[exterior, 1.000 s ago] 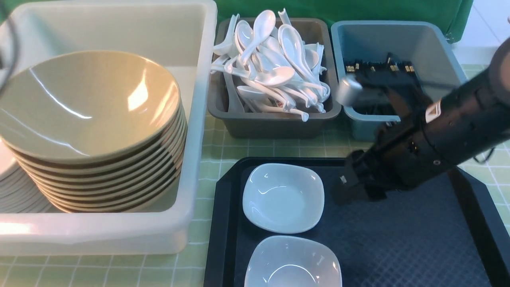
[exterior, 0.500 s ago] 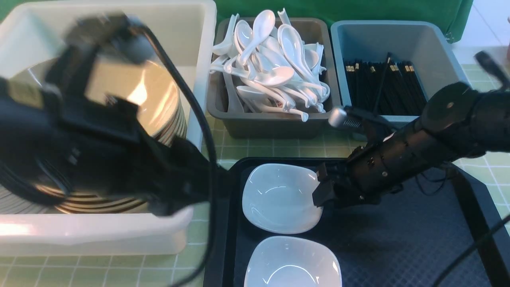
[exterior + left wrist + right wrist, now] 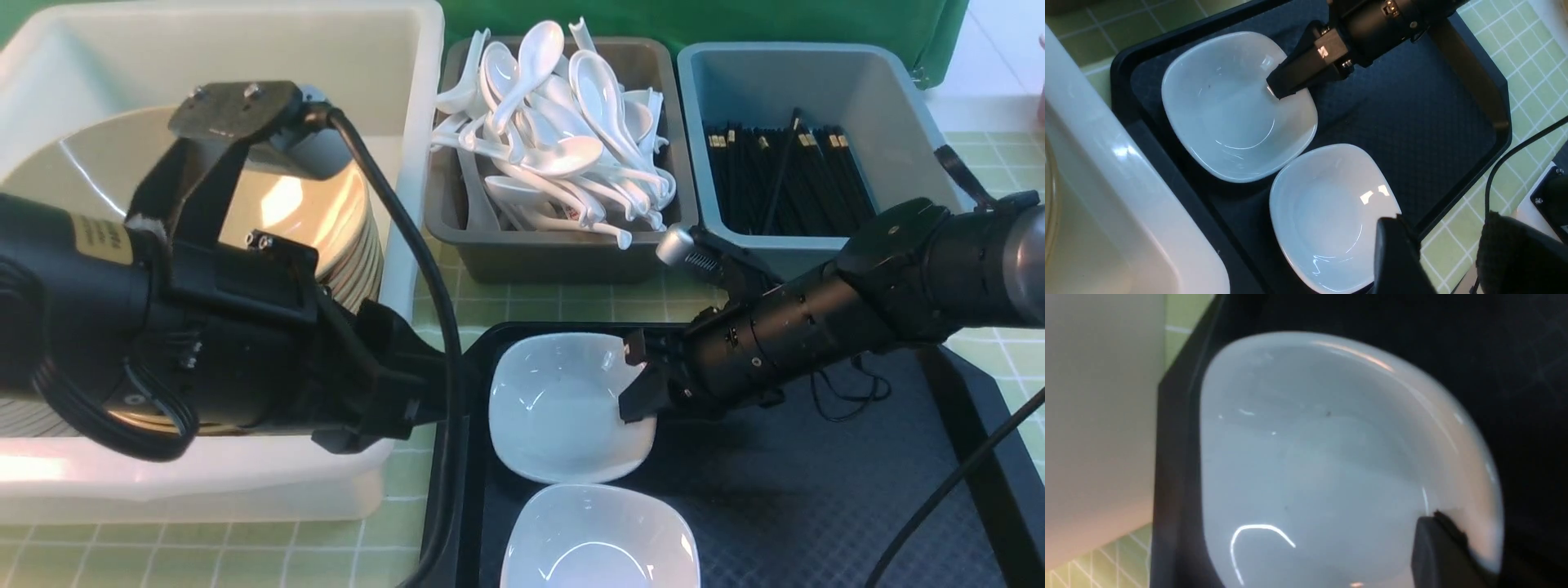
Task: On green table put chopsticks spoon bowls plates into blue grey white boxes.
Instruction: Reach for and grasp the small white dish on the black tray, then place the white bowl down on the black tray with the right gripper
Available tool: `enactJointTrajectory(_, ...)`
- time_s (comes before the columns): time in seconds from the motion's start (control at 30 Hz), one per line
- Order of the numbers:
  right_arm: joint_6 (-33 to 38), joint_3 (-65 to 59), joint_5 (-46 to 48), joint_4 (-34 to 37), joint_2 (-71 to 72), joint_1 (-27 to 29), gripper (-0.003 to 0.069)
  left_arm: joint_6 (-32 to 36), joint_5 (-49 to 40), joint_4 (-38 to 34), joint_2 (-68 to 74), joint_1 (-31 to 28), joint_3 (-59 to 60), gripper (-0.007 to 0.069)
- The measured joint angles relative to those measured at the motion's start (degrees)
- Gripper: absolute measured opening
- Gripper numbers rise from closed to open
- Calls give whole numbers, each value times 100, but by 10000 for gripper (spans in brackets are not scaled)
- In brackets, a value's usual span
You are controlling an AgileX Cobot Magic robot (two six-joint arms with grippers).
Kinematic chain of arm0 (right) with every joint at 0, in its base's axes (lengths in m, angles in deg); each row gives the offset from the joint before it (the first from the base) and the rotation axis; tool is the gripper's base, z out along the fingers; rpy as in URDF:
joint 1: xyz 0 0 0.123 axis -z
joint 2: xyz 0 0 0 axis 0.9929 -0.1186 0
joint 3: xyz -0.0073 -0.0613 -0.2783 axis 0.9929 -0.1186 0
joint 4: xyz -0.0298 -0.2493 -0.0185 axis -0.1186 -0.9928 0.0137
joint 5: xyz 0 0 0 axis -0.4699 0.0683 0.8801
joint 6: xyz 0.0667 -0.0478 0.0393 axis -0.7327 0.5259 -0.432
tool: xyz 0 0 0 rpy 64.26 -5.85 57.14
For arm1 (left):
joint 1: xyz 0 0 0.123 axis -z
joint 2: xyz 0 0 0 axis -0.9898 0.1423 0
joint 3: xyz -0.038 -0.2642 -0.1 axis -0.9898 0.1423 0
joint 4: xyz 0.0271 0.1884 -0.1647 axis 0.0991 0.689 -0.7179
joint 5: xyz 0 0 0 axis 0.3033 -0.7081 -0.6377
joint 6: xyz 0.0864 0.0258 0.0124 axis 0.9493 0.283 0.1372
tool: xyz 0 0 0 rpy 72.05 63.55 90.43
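Front view: Black tray (image 3: 824, 482) lies on the green tiled table (image 3: 498, 306). On it are two white dishes: far bowl (image 3: 555, 408) and near bowl (image 3: 600, 539), rims close together. Right gripper (image 3: 641, 392) is at the far bowl's right side, closed over the rim. Left gripper (image 3: 441, 392) is between the white box (image 3: 347, 486) and the far bowl; a cable (image 3: 445, 327) crosses in front of its tips, so finger spacing cannot be read here. White box contains a stack of beige bowls (image 3: 351, 237), partly covered by the left arm (image 3: 220, 327). Grey box (image 3: 563, 261) holds a heap of white spoons (image 3: 563, 155). Blue box (image 3: 898, 106), just beside it, holds black chopsticks (image 3: 788, 180); most lie side by side, one slants across the others.

Left wrist view: Fingers of the left gripper stand apart with nothing between them; one overlaps the edge of the near bowl in this view, contact cannot be told. Both bowls sit on the tray. The right gripper's tip reaches inside the far bowl.

Right wrist view: Fingers, blurred, are together on the far bowl's rim, pinching its wall. Bowl interior shows a few small dark specks.
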Motion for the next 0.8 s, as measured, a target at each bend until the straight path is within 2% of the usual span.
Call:
enactJointTrajectory(0.13, 43, -18, 150, -377, 325, 225, 46, 0, -41, 0, 0, 0, 0, 229)
enactJointTrajectory(0.23, -254, -168, 418, -1168, 1070, 683, 46, 0, -130, 0, 0, 0, 0, 230)
enactJointTrajectory(0.4, -564, -683, 765, -1903, 2117, 1382, 46, 167, 35, 0, 0, 0, 0, 230)
enactJointTrajectory(0.57, -590, -1580, 1157, -2131, 2905, 1963, 46, 260, 448, -37, 0, 0, 0, 230)
enactJointTrajectory(0.8, -526, -2640, 528, -2151, 3017, 2020, 46, 297, 862, -237, 0, 0, 0, 230)
